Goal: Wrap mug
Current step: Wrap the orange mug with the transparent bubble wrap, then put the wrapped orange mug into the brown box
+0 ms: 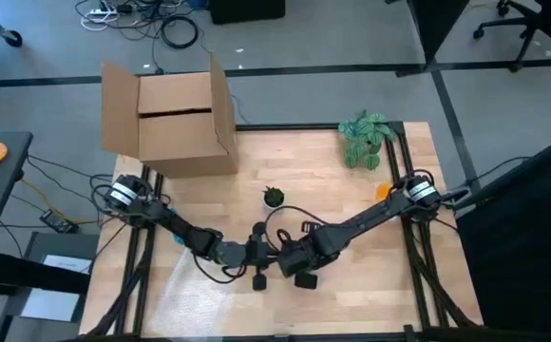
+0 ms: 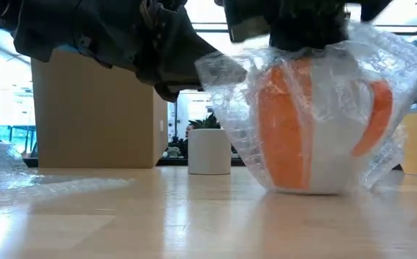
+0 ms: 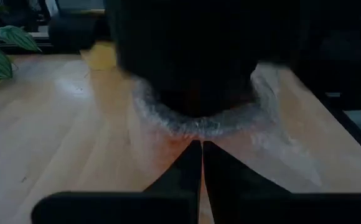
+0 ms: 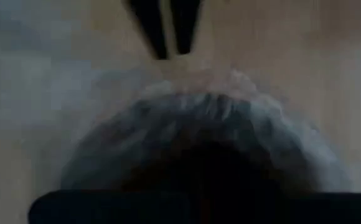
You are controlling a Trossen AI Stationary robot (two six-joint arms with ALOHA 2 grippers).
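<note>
**Mug partly wrapped; loose film is the weak point**

The mug (image 2: 302, 129), orange and white, stands near the middle front of the table (image 1: 351, 161), shrouded in bubble wrap (image 2: 230, 86). It is upright, so its long axis is judged vertical, with the handle (image 2: 381, 108) turned toward the right of the low view.

The greatest risk is judged to be tipping: a sideways pull on the film could topple or drag the mug. Next, the wrap could spring open if released before being tucked.

The left gripper (image 3: 202, 163) is seen with fingers pressed together, seemingly pinching film beside the mug. The right gripper (image 1: 299, 266) sits over the mug; its opening cannot be told.
</note>
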